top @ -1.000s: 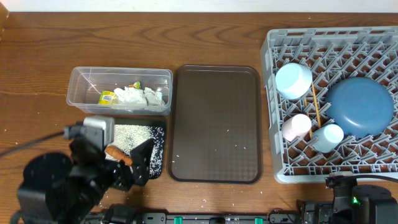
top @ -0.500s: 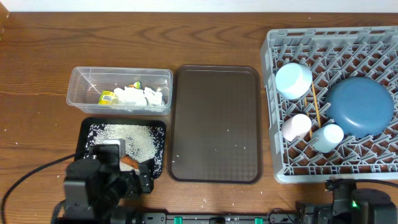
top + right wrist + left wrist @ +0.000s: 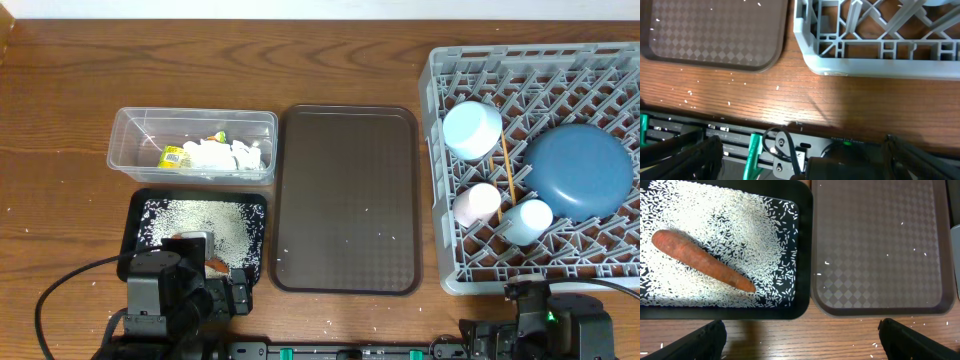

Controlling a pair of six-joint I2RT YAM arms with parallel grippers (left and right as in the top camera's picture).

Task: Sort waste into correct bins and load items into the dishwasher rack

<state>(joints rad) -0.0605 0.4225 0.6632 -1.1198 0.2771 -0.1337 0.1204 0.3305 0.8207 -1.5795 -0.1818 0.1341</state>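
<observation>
1. The left tool [image 3: 801,341] hangs over the near edge of the black tray [image 3: 136,206], its jaws spread wide with nothing between them.
2. Behind the black tray stands the clear tub [image 3: 194,113]. It holds the yellow-green wrapper [image 3: 173,157] and the crumpled tissue [image 3: 226,155], which touch each other.
3. Rice [image 3: 742,227] is scattered over the floor of the black tray, and the carrot [image 3: 701,260] lies slantwise on top of it.
4. The brown tray [image 3: 347,200] sits just beside the black tray in the middle of the tabletop [image 3: 60,90]. Only a few stray grains lie on it.
5. The grey rack [image 3: 436,190] stands on the right. In it are the white bowl [image 3: 472,130], the pink-lined cup [image 3: 478,204], the light blue cup [image 3: 527,221] and the dark blue plate [image 3: 580,172].
6. The chopsticks [image 3: 508,166] lie between the bowl and the plate; from above they read as one thin stick, so probably the pair lie close together.
7. The right tool [image 3: 802,156] is at the tabletop's near edge, in front of the rack, jaws wide apart and empty.
</observation>
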